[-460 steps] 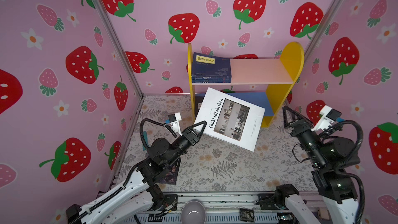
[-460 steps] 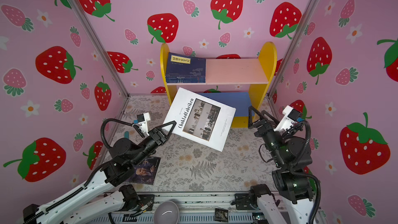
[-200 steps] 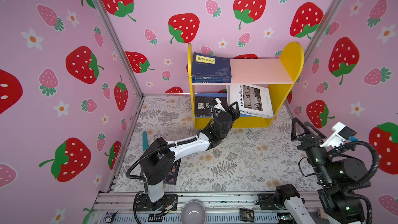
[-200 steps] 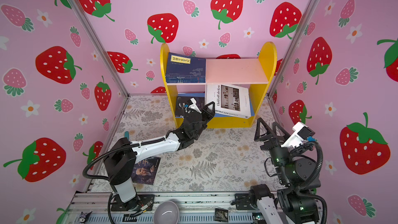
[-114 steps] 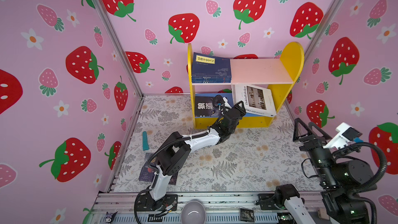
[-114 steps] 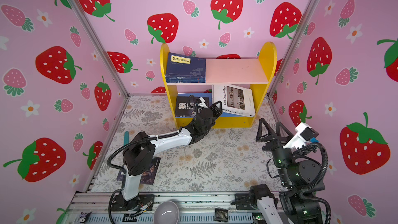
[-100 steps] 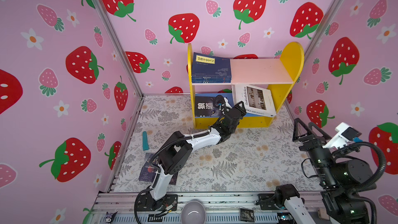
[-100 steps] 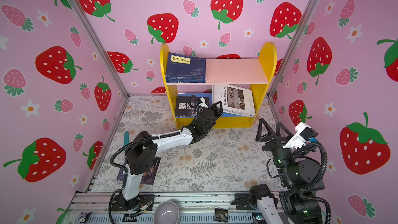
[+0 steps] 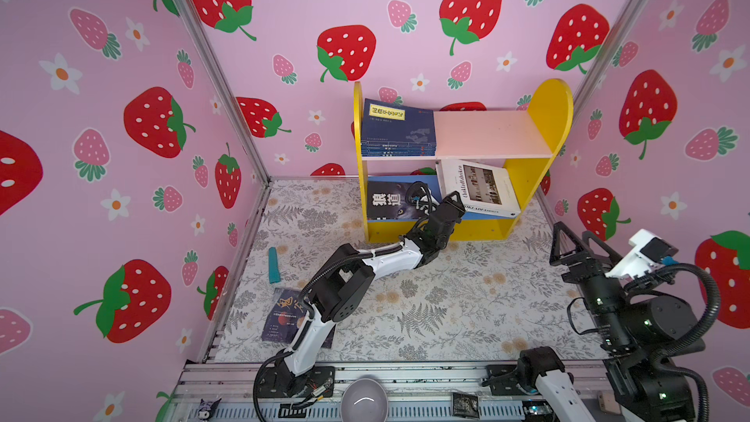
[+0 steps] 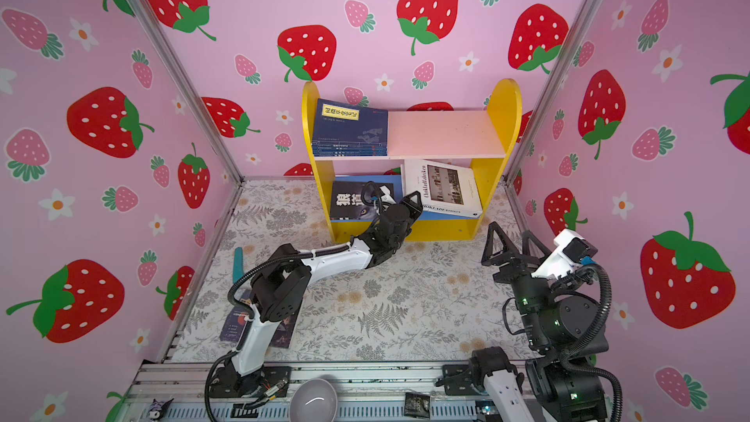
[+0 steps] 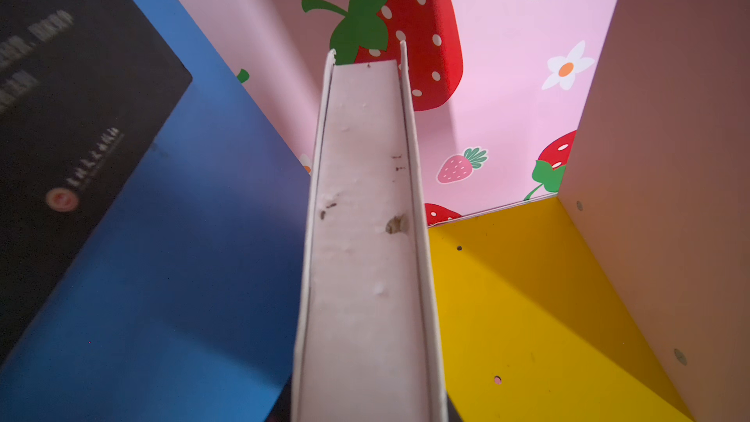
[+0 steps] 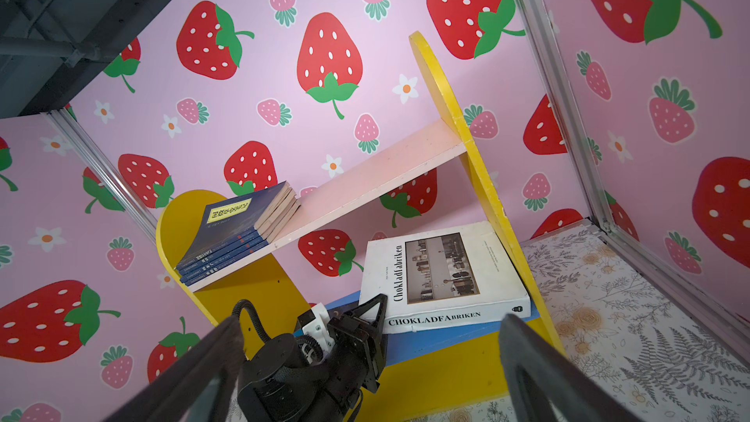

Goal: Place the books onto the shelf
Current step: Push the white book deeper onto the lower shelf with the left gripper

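The shelf (image 9: 544,115) (image 10: 503,107) stands against the back wall. A stack of navy books (image 9: 397,127) (image 12: 235,229) lies on the left of its pink upper board. On the blue lower board (image 11: 182,257) the black wolf-eye book (image 9: 391,200) (image 11: 61,95) lies at the left. The thick white book (image 9: 479,188) (image 12: 442,274) rests tilted at the right, against the yellow side panel. My left gripper (image 9: 450,205) (image 10: 410,202) is shut on its left edge, and its page edge (image 11: 365,217) runs out between the jaws. My right gripper (image 9: 578,243) (image 10: 509,245) hangs open and empty at the right.
A dark book (image 9: 282,314) (image 10: 235,324) lies on the floral floor at the front left, partly under the left arm. A teal stick (image 9: 274,263) lies near the left wall. A grey bowl (image 9: 363,401) sits on the front rail.
The left gripper has carried the white book from mid-air into the lower tier and slid it right towards the side panel. In the last half second it has barely moved. The right arm has drawn back.
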